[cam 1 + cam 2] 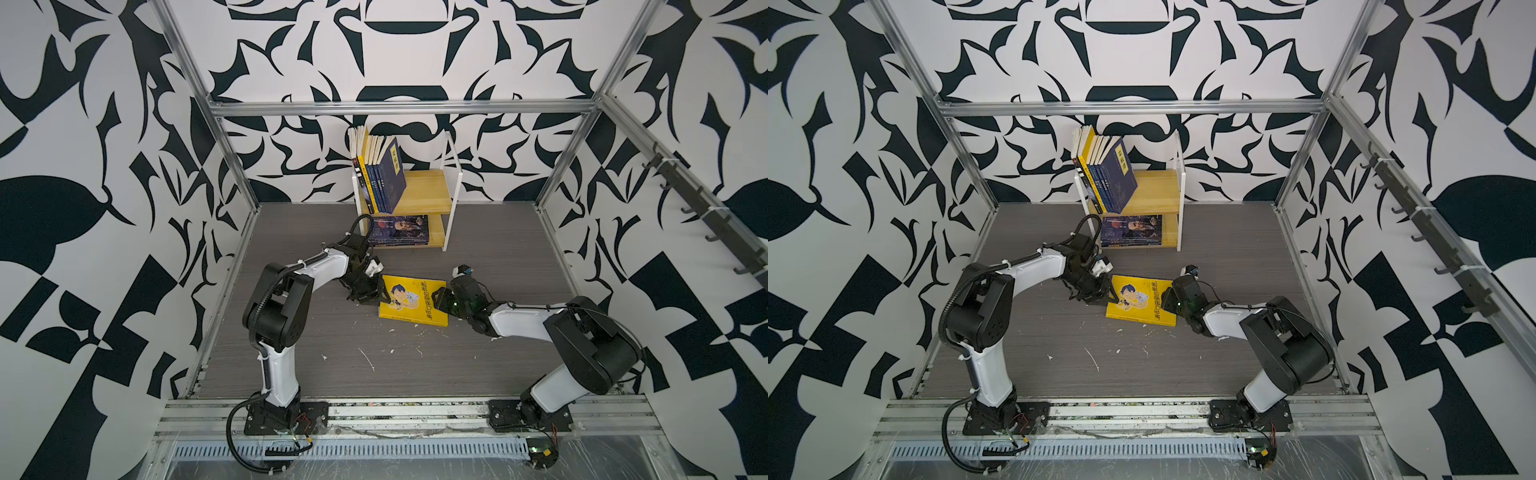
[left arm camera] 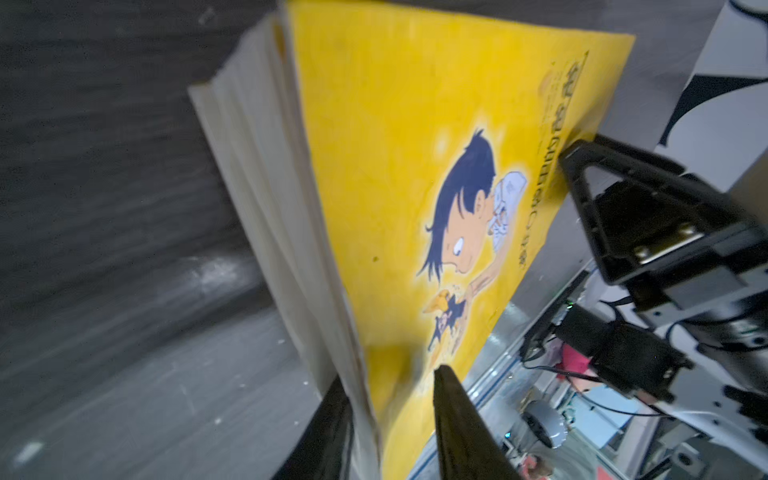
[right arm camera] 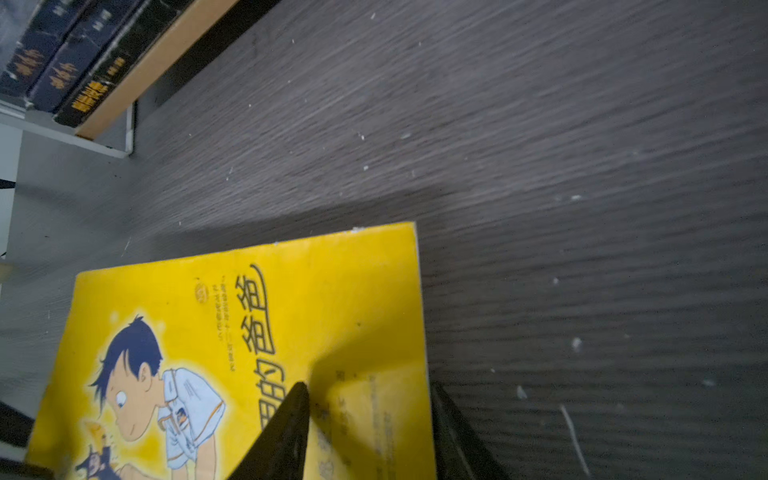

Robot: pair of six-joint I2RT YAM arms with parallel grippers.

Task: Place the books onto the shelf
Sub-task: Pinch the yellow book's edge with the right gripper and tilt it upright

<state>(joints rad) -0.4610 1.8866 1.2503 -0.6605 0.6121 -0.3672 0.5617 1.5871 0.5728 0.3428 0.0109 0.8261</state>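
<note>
A bright yellow book [image 1: 413,299] [image 1: 1142,301] with a cartoon boy lies on the grey table between both grippers. My left gripper [image 1: 383,296] [image 2: 392,376] straddles its page edge. One finger lies against the page block and the other hangs over the cover [image 2: 415,166], with a strip of cover showing between them. My right gripper [image 1: 436,300] [image 3: 370,387] is open at the title end, one finger over the cover [image 3: 291,311] and one just past the edge. The shelf [image 1: 428,191] [image 1: 1158,187] stands behind. Several books [image 1: 382,174] lean on its upper board and navy ones [image 1: 399,230] lie stacked below.
White paper scraps [image 1: 368,359] dot the table in front of the book. Aluminium frame posts and patterned walls close in the table on three sides. A rail of dark hooks [image 1: 698,199] runs along the right wall. The arms' bases sit on the front rail [image 1: 407,411].
</note>
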